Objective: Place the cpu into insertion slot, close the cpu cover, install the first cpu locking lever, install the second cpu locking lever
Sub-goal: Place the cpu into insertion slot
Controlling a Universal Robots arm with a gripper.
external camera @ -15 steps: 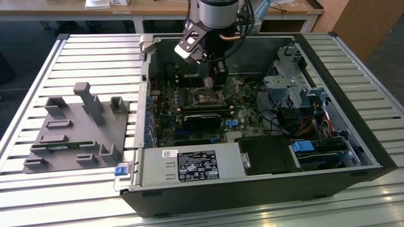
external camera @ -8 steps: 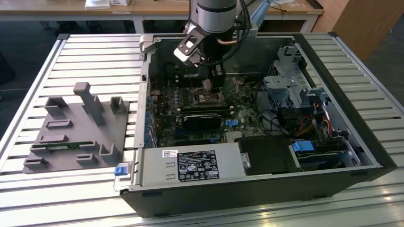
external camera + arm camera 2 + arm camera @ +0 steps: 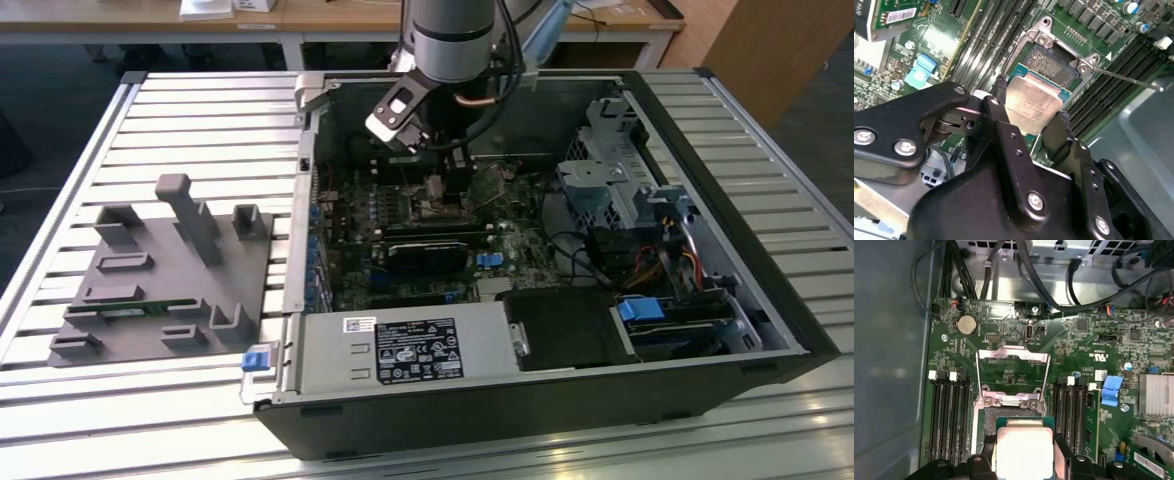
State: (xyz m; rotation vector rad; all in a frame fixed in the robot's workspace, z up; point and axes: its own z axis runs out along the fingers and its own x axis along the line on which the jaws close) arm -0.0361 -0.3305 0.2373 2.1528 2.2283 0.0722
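My gripper (image 3: 1031,114) is shut on the cpu (image 3: 1034,102), a flat silver-topped chip on a green carrier, with one black finger on each of two opposite edges. The chip (image 3: 1021,450) hangs over the near part of the open insertion slot (image 3: 1051,67), partly covering it and not lined up with it. The cpu cover (image 3: 1013,356), a shiny metal frame, lies flipped back beyond the slot (image 3: 1004,416). A thin locking lever (image 3: 1126,80) sticks out sideways, unlatched. In the exterior view the gripper (image 3: 441,185) reaches down into the computer case.
Black memory slots (image 3: 949,415) flank the socket on both sides. A blue connector (image 3: 1110,390), a heatsink (image 3: 1156,395) and cables (image 3: 989,270) sit nearby. The case walls (image 3: 694,130), drive cage (image 3: 607,180) and power supply (image 3: 400,350) surround the board. A grey fixture (image 3: 174,270) stands on the table.
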